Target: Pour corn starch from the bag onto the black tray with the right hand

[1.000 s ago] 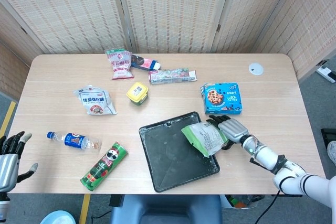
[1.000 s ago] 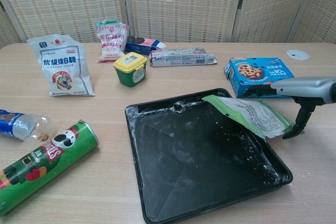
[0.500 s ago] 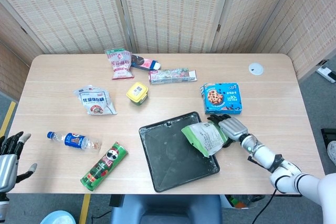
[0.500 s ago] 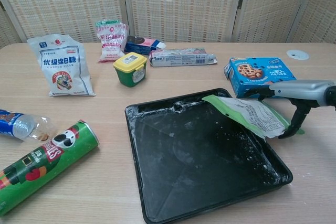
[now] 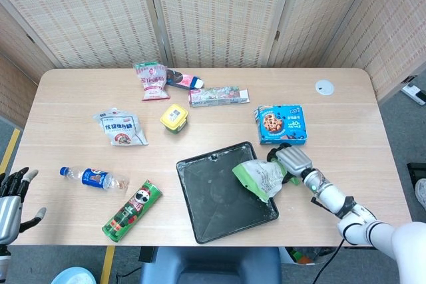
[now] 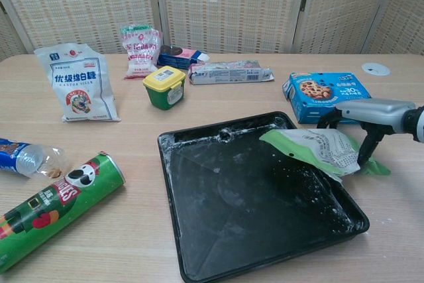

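Chest view shows my right hand (image 6: 371,118) gripping the green bag (image 6: 317,148), mouth over the black tray (image 6: 199,230). I judge picking it up is underway; next I lift it off the tray's rim.

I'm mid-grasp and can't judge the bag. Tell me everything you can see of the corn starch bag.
The corn starch bag is a soft, crumpled pouch, green-edged with a pale printed face. It lies tilted over the right rim of the black tray, one end over the tray's inside. The right hand grips its outer end. No falling powder is visible.
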Motion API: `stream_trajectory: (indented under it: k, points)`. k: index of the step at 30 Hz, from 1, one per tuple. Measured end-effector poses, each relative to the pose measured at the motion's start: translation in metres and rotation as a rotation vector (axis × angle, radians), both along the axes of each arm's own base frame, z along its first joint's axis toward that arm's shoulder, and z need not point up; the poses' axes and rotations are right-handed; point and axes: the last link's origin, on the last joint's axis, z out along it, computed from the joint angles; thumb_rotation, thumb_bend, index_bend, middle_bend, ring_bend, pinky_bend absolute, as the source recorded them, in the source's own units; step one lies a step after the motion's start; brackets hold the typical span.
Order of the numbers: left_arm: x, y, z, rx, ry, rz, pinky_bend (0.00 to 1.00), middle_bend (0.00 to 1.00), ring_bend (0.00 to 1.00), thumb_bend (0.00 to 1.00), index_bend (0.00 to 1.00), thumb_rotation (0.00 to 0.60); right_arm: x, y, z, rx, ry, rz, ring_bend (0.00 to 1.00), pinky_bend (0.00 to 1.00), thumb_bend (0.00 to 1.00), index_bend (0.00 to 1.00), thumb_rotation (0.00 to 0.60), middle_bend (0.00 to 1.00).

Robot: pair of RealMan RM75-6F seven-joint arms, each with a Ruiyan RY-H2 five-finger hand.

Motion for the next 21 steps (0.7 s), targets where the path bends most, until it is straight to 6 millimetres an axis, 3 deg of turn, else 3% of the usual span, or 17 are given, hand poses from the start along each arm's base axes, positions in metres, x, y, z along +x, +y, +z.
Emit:
stream_trajectory:
  k: [5, 11, 21]
  points:
    - [0.000, 0.000, -0.001, -0.001, -0.002, -0.002, 0.00, 0.12, 0.13, 0.29, 0.17, 0.600, 0.000, 0.001, 0.004, -0.046, -0.040, 0.003, 0.42, 0.23, 0.16, 0.65, 0.600, 0.47]
    - [0.001, 0.001, 0.000, 0.004, -0.001, -0.007, 0.00, 0.12, 0.13, 0.29, 0.17, 0.600, 0.002, 0.003, 0.015, -0.113, -0.093, 0.014, 0.46, 0.23, 0.18, 0.67, 0.600, 0.49]
    - [0.002, 0.001, 0.002, 0.010, -0.004, -0.020, 0.00, 0.12, 0.13, 0.29, 0.17, 0.600, 0.030, 0.006, 0.031, -0.211, -0.063, 0.153, 0.48, 0.24, 0.18, 0.67, 0.600, 0.50]
